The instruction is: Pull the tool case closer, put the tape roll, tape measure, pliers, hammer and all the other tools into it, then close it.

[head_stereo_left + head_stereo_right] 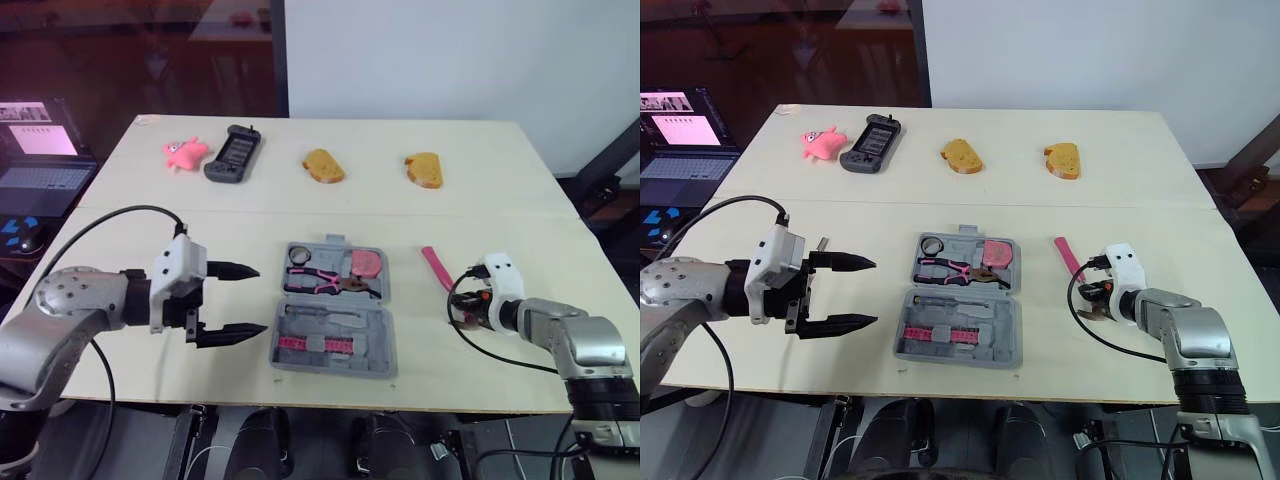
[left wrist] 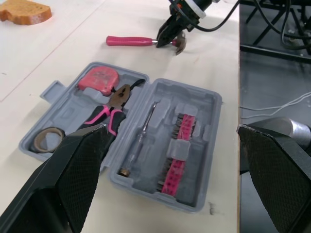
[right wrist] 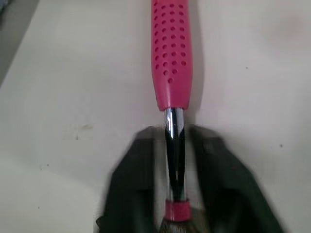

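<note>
Now the hammer (image 1: pixel 437 268) lies on the table (image 1: pixel 480 150) just right of the case (image 2: pixel 206 116), and my right pincer (image 3: pixel 174 141) is slightly open around its steel shank by the head. I judge this the hammer step: next I must lift it and carry it left into the open case. The case sits at the near edge, holding the tape roll (image 1: pixel 298 256), pliers (image 1: pixel 325 283) and tape measure (image 1: pixel 367 263) in its far half, and the screwdriver (image 1: pixel 320 312) and bits (image 1: pixel 315 344) in the near. My left pincer (image 1: pixel 260 299) hangs spread, left of it.
</note>
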`<state>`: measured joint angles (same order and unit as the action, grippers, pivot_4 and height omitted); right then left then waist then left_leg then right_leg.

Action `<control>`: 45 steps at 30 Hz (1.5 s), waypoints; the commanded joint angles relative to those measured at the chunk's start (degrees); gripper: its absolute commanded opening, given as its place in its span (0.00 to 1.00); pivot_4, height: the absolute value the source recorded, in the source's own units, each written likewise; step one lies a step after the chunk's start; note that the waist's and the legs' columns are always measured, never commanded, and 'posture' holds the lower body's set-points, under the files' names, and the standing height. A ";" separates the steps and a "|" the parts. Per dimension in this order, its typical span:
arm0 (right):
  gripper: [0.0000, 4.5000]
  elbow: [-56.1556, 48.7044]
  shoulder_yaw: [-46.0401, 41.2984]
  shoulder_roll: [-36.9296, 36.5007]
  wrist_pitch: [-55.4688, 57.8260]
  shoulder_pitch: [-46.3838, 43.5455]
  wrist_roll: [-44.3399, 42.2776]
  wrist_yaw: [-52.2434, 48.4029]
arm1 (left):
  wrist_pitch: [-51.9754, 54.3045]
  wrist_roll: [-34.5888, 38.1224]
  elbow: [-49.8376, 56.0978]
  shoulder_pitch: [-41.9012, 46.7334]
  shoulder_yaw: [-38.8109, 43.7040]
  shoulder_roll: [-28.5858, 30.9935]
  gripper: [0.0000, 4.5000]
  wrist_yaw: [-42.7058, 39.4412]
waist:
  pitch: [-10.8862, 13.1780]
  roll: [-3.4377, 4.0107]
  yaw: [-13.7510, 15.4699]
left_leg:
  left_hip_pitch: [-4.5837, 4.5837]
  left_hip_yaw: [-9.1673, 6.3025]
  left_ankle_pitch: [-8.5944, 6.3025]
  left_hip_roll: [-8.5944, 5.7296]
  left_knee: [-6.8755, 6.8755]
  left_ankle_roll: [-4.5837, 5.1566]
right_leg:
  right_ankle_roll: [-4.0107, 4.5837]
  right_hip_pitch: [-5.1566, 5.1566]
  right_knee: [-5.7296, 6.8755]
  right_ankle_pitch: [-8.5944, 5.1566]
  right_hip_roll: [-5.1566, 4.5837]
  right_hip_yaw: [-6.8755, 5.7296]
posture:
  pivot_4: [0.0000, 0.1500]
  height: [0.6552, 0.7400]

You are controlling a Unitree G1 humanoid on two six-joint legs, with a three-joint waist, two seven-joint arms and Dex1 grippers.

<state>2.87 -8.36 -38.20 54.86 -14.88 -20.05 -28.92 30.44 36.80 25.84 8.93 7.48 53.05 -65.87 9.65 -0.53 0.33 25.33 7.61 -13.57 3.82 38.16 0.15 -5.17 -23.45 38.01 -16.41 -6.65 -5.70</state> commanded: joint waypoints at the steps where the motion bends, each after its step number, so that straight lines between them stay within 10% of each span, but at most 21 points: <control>1: 0.62 -2.69 -2.20 -1.89 1.05 1.46 -0.66 -1.05 | -0.95 -0.12 0.25 0.73 -0.29 -0.11 1.00 -0.44 | 0.00 0.00 0.16 | 0.00 0.00 0.00 0.00 0.00 0.00 | 0.00 0.00 0.00 0.00 0.00 0.00 | 1.00 0.75; 12: 0.62 -3.70 -1.69 -1.63 0.58 3.76 -0.25 -1.39 | -1.92 -1.27 -0.82 1.32 -1.51 -0.11 1.00 -0.97 | 0.00 0.00 0.06 | 0.00 0.00 -0.01 0.00 -0.01 0.02 | 0.00 -0.01 0.00 0.00 0.01 0.00 | 1.00 0.75; 19: 0.01 -2.35 0.87 -2.16 -1.20 3.26 1.59 -2.14 | -1.96 -1.38 -0.56 0.99 -1.14 -0.01 1.00 -0.76 | -0.01 -0.01 -0.08 | 0.00 -0.01 -0.02 0.00 -0.01 0.03 | 0.00 0.00 0.00 0.00 0.00 0.00 | 1.00 0.75; 35: 0.01 -13.09 -0.39 -11.70 -1.08 -1.89 0.79 -7.79 | -6.71 -2.56 -5.16 -1.52 0.65 -0.46 1.00 -1.71 | 0.13 0.24 -0.13 | 0.02 -0.02 -0.04 0.00 -0.02 0.07 | 0.00 -0.10 0.01 0.00 -0.03 0.02 | 1.00 0.75; 45: 0.01 -26.59 24.64 -29.90 4.47 -23.51 2.33 -32.22 | -14.97 -6.65 -16.39 -2.06 2.59 2.52 1.00 -8.18 | 0.27 0.41 -1.28 | 0.10 0.00 -0.17 0.06 -0.11 0.26 | 0.03 -0.31 0.01 -0.01 -0.08 0.05 | 1.00 0.75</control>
<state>-21.72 14.82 -66.84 58.16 -36.38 -17.82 -58.19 16.97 30.47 9.50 6.81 8.12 54.95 -73.08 9.92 -0.12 -0.95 25.43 7.64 -13.76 3.88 38.04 0.42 -5.14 -23.79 38.01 -16.43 -6.75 -5.65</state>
